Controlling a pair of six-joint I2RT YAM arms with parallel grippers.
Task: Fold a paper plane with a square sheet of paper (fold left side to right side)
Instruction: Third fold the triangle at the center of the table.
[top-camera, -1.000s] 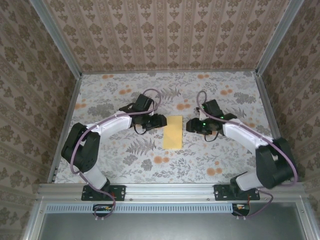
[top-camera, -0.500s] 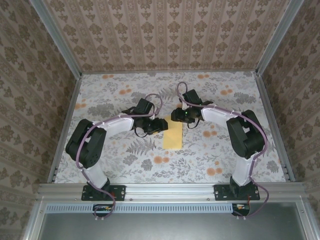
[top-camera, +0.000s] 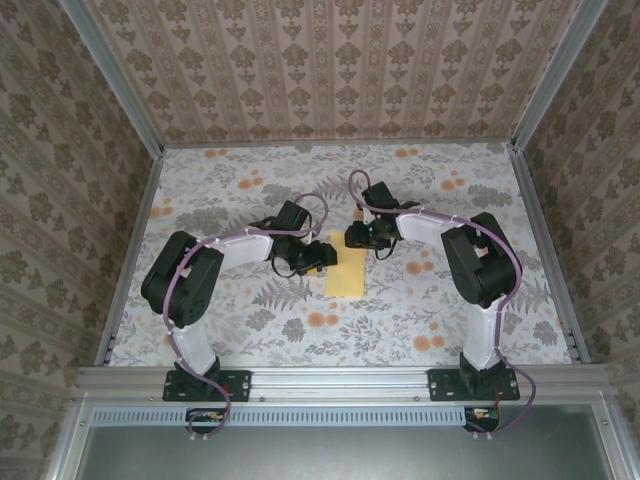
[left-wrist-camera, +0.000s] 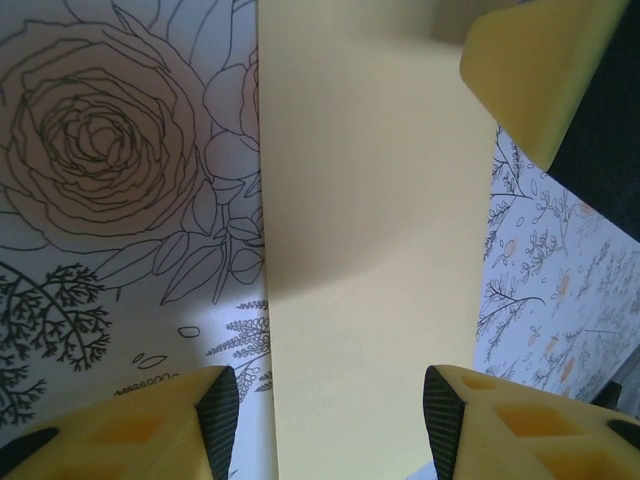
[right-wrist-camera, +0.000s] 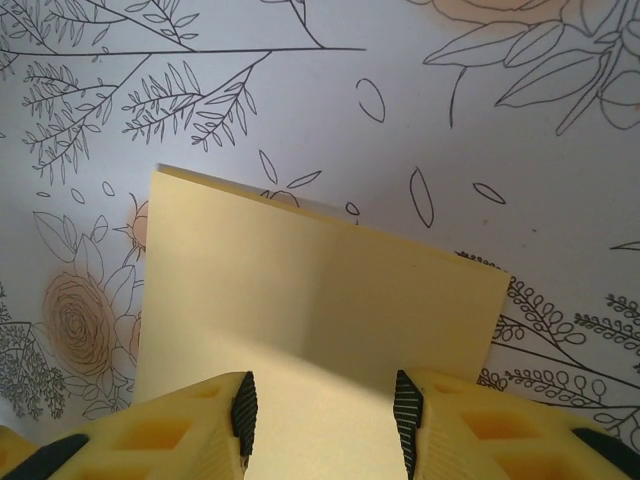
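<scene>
Flat on the flower-print cloth of the bench (top-camera: 240, 190) lies a thin plain yellow paper sheet (top-camera: 346, 266), folded to a narrow rectangle with both ends square. Its long axis runs from the arm bases toward the far wall. The left fingers (left-wrist-camera: 150, 440) stand apart, with the strip's width between them. The right fingers (right-wrist-camera: 160, 440) stand apart over its far short end, gripping nothing.

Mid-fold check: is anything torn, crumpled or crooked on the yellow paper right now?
Nothing stands out. The yellow sheet of paper lies flat on the floral cloth as a narrow rectangle, with straight edges and no visible tears. The left gripper and right gripper are open over its far half.
</scene>
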